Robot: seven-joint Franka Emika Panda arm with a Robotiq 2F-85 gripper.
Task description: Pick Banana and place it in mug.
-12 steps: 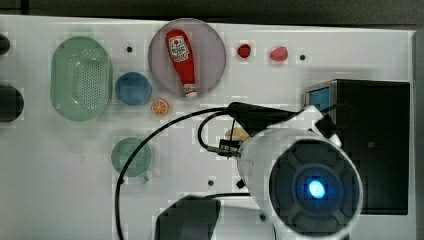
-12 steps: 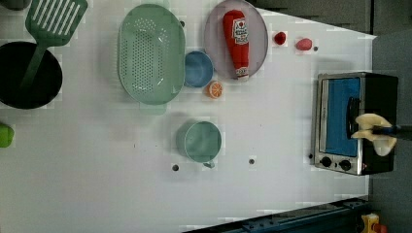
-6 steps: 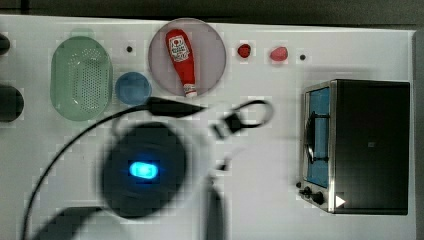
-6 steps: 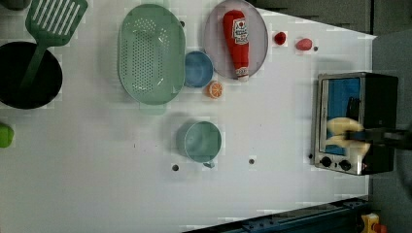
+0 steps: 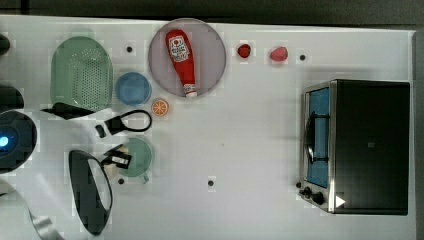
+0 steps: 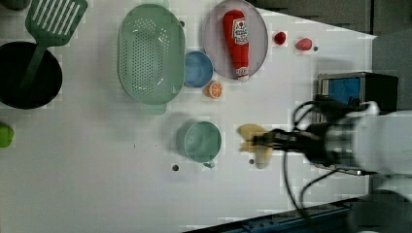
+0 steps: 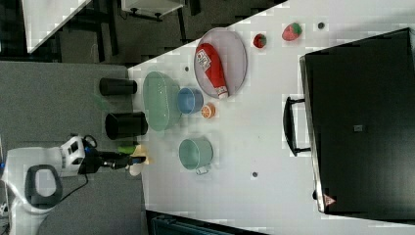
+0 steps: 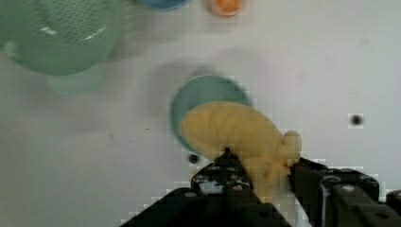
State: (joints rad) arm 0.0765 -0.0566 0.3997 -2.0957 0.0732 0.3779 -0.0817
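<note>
The pale teal-green mug (image 6: 202,141) stands upright on the white table, in front of the colander. A pale yellow banana (image 6: 253,143) hangs in the air just off the mug's right side in the left view. My gripper (image 6: 261,141) is shut on it, reaching in from the left view's right. In the wrist view the banana (image 8: 239,132) sits between my two black fingers (image 8: 226,165) and overlaps the mug (image 8: 201,97) behind it. In the right view the gripper (image 7: 137,159) and banana (image 7: 140,152) appear at the table's edge, left of the mug (image 7: 195,153).
A green colander (image 5: 81,72), a blue bowl (image 5: 133,88) and an orange slice (image 5: 160,107) sit close behind the mug. A ketchup bottle (image 5: 182,60) lies on a grey plate. The toaster oven (image 5: 360,145) is at the top view's right. A black pot (image 6: 26,75) holds a green spatula.
My arm has swung away from the toaster oven toward the mug, carrying the banana; in the left view the banana moved left from the oven to beside the mug.
</note>
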